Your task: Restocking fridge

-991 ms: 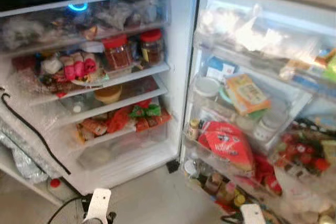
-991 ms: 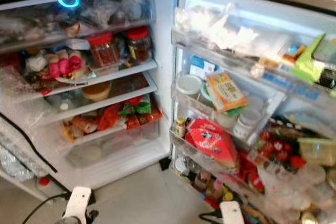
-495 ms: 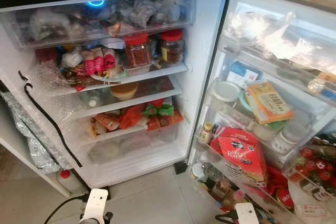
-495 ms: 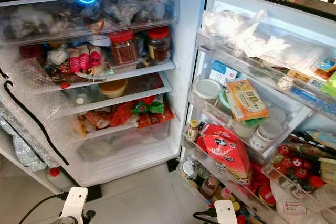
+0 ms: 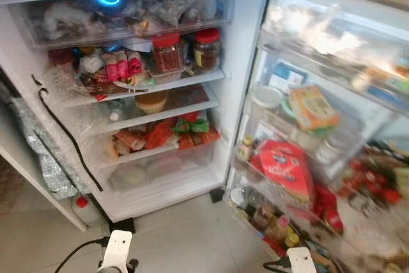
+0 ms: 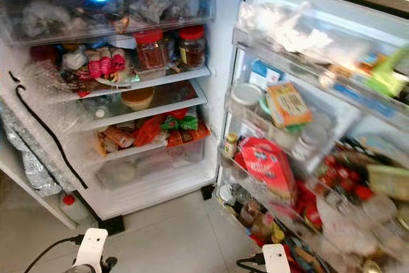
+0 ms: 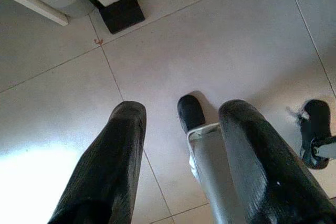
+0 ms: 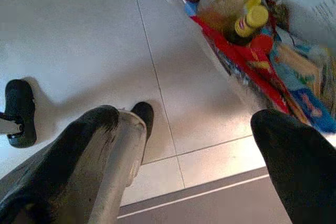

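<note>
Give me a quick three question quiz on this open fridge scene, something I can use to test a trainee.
1. True or false: the fridge door stands open.
2. Multiple choice: the two red-lidded jars stand on (A) the floor, (B) an upper shelf inside the fridge, (C) the bottom door rack.
3. Short answer: what are the left hand and right hand holding?

Key
1. True. The door is swung out on the robot's right, its racks full.
2. B. They stand side by side, to the right of a plate of pink-wrapped items.
3. Nothing. Both hang open above the tiled floor.
</note>
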You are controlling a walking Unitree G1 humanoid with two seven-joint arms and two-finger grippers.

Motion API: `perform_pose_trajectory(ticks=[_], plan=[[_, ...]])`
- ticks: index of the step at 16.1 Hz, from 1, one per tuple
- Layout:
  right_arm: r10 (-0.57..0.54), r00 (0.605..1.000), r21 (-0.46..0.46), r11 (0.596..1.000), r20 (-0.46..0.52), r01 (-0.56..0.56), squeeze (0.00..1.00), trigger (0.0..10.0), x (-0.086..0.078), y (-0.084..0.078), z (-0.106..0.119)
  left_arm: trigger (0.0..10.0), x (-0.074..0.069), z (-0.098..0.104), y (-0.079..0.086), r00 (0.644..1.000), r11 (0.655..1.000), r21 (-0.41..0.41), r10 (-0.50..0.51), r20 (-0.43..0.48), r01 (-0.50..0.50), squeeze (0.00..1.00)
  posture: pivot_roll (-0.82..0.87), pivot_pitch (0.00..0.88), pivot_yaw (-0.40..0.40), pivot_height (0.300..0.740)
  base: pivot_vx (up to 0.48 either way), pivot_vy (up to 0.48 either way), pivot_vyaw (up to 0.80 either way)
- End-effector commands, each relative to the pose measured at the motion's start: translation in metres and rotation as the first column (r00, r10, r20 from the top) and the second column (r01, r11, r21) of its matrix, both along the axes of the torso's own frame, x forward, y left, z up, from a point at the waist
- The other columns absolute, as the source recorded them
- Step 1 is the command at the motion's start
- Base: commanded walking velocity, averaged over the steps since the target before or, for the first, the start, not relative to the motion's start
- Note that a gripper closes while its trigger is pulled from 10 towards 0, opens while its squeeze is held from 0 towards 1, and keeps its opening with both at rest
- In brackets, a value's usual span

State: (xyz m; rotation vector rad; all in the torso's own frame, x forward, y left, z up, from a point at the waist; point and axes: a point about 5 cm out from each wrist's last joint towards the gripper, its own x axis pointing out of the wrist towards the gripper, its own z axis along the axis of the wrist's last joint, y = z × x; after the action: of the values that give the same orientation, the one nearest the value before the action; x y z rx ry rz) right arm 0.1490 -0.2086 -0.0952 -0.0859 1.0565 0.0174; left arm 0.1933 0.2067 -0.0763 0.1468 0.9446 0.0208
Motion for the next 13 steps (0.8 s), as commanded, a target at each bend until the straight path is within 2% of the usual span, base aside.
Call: perform_pose_trajectory(ticks=[1,13], plan=[[0.014,1.0,-0.007,1.0,-0.004,-0.014,0.0,10.0,-0.001,-0.0007,-0.0002,10.0,-0.0037,-0.0019,0.0013,1.0,1.0,0.005,-0.001,-0.02,0.001,0.0,-0.13,0.0,-0.011,0.74,-0.304,0.0,0.0],[0.011,1.0,-0.004,1.0,0.001,-0.011,0.0,10.0,0.0002,-0.0007,0.0003,10.0,-0.0028,-0.0014,0.0018,1.0,1.0,0.002,0.019,-0.012,-0.019,0.0,-0.13,0.0,-0.014,0.74,-0.299,0.0,0.0]])
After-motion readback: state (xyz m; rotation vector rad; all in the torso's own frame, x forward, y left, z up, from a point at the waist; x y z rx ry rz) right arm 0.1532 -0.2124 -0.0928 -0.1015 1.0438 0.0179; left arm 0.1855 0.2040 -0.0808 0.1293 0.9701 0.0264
